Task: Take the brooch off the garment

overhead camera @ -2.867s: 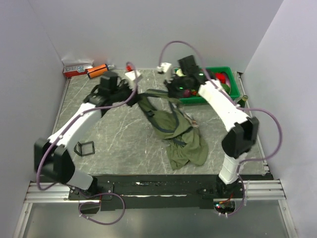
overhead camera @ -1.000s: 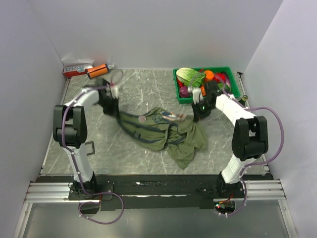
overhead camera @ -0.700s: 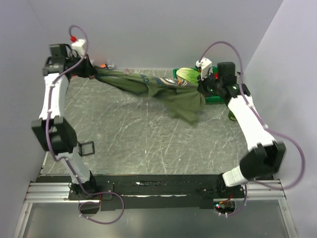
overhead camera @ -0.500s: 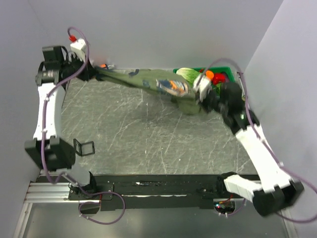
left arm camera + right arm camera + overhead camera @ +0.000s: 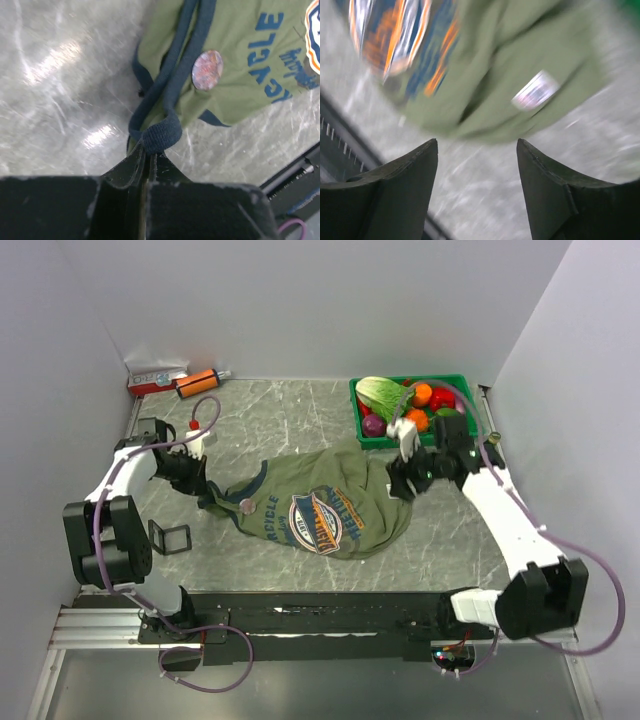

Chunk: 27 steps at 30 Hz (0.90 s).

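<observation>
Left pincer (image 5: 148,157), clamped on the navy collar (image 5: 172,92) of the T-shirt (image 5: 330,485); the brooch (image 5: 207,70) sits just beyond its tips on the chest, toward the left edge of the tabletop (image 5: 285,420). Right pincer (image 5: 476,150), jaws apart and empty above the hem label (image 5: 535,91), is well apart from the brooch.

right wrist: garment (image 5: 535,45) motion-blurred, hem label (image 5: 536,91) unreadable | left wrist: chest print (image 5: 315,22) cropped by edge
</observation>
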{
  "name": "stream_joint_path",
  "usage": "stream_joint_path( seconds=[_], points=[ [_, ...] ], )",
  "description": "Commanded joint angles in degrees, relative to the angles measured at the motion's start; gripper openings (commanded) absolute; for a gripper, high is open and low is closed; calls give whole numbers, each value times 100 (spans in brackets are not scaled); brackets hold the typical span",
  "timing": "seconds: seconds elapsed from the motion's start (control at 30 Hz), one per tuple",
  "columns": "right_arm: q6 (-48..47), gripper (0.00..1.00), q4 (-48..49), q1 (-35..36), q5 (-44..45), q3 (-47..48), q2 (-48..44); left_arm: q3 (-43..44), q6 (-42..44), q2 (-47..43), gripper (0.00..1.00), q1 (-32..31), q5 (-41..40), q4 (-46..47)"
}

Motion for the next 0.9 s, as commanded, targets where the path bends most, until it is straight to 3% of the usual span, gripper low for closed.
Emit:
stream_joint_path(
  seconds=[0.0, 0.33, 0.6, 0.87],
  points=[
    [720, 69, 675, -55, -133, 739, 809, 404, -2, 107, 2, 21, 156, 380],
    [1864, 68, 1828, -55, -342, 1890, 2725, 432, -407, 38, 2, 30, 271, 319],
    [1988, 75, 1776, 112, -730, 3287, 4035, 317, -494, -85, 3, 21, 165, 187],
    [1891, 75, 1529, 420, -809, 3632, 4695, 431, -556, -164, 3, 21, 42, 73]
  ],
)
